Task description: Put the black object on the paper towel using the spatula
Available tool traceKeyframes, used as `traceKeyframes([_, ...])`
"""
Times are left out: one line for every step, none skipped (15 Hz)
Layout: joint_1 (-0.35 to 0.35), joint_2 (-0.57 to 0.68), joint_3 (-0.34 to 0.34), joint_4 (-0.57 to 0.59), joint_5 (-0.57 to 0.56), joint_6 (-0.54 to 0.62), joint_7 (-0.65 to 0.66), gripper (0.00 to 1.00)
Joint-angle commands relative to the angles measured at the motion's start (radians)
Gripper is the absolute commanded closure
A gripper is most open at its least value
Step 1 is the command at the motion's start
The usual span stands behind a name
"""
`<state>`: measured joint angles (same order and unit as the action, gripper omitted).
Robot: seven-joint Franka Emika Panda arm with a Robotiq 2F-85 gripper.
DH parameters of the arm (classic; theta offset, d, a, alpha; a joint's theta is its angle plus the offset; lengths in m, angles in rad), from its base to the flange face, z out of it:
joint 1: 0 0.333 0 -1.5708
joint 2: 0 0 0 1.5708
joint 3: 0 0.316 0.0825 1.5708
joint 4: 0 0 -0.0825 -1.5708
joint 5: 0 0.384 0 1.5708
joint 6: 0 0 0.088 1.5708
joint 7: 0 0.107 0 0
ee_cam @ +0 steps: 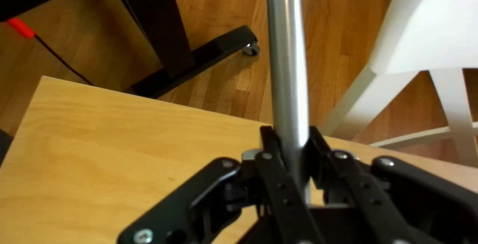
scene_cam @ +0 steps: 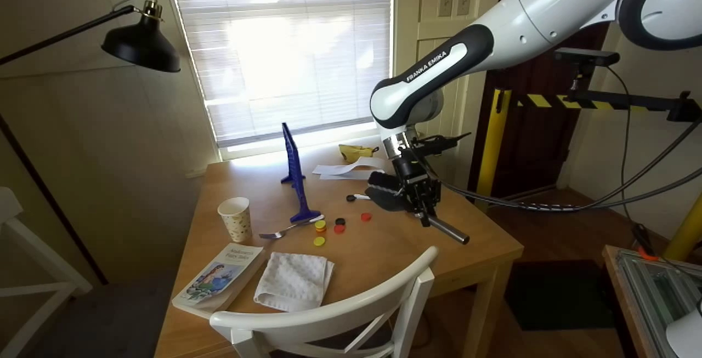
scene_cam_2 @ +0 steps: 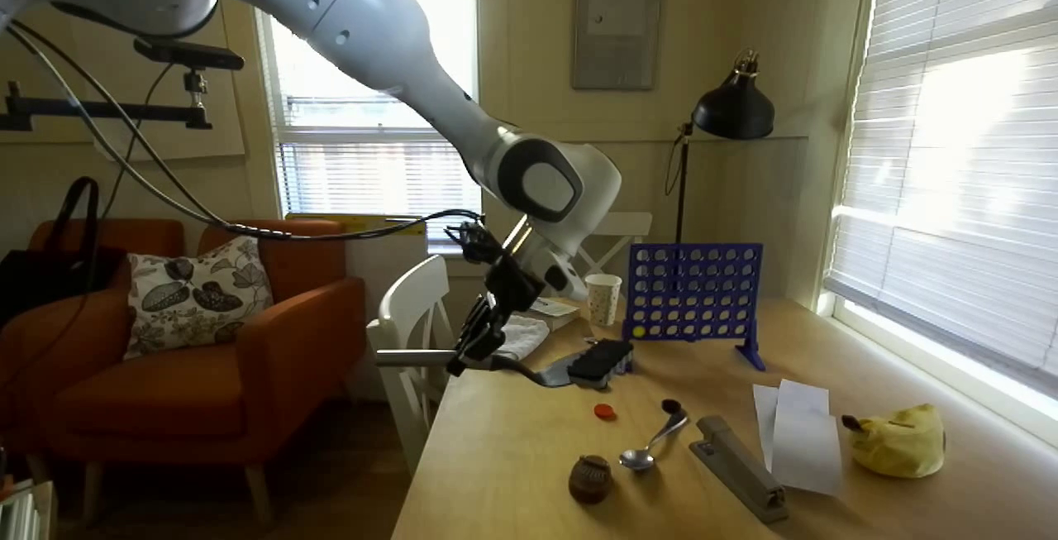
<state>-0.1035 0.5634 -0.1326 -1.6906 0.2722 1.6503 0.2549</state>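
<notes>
Lettering: we read FRANKA EMIKA on the white arm (scene_cam: 510, 23). On the cover of the paperback (scene_cam: 219, 280) we make out "Fairy Tales"; the line above is too blurred for us to give.

Tool (ee_cam: 290, 139): closed narrow on the silvery handle (ee_cam: 286, 57) of the spatula (scene_cam_2: 558, 371), a finger against either side. In the wrist view the free end of the handle reaches past the edge of the desk (ee_cam: 112, 154).

Black object (scene_cam_2: 601, 360): oblong, lying on the spatula's blade, over the desk. Paper towel (scene_cam: 290, 281): white, folded, beside the paperback, well apart from the black object.

Both exterior views: blue Connect Four rack (scene_cam_2: 705, 294), upright; dotted paper cup (scene_cam: 236, 219), upright, near the rack.

By view: in an exterior view we list a stapler (scene_cam_2: 738, 471), a spoon (scene_cam_2: 640, 459) with its bowl in sight, and an orange armchair (scene_cam_2: 165, 412) bearing a leaf-patterned cushion (scene_cam_2: 198, 296); stapler and armchair show nowhere else. In an exterior view we list the paperback's legible cover, a fork (scene_cam: 274, 234) and a loose yellow disc (scene_cam: 319, 242). In the wrist view alone we find a black castor-footed stand (ee_cam: 164, 34).
</notes>
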Motion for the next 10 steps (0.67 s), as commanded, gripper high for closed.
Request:
traceKeyframes([-0.012,-0.079,0.009,-0.066,-0.064,-0.058,-0.098,0.94])
traceKeyframes([-0.013,-0.093,0.009,-0.076,-0.076,-0.068,-0.119,0.94])
traceKeyframes([-0.016,-0.105,0.009,-0.085,-0.086,-0.082,-0.139,0.94])
traceKeyframes([-0.018,-0.118,0.008,-0.097,-0.096,-0.089,-0.156,0.94])
traceKeyframes([-0.016,-0.133,0.003,-0.113,-0.111,-0.090,-0.162,0.94])
traceKeyframes([-0.016,-0.150,0.000,-0.130,-0.130,-0.090,-0.168,0.94])
traceKeyframes([-0.015,-0.165,-0.004,-0.146,-0.149,-0.080,-0.169,0.94])
traceKeyframes([-0.021,-0.101,0.006,-0.084,-0.112,-0.082,-0.144,0.77])
traceKeyframes([-0.021,-0.113,0.004,-0.096,-0.124,-0.082,-0.148,0.77])
traceKeyframes([-0.021,-0.124,0.002,-0.106,-0.127,-0.082,-0.150,0.77])
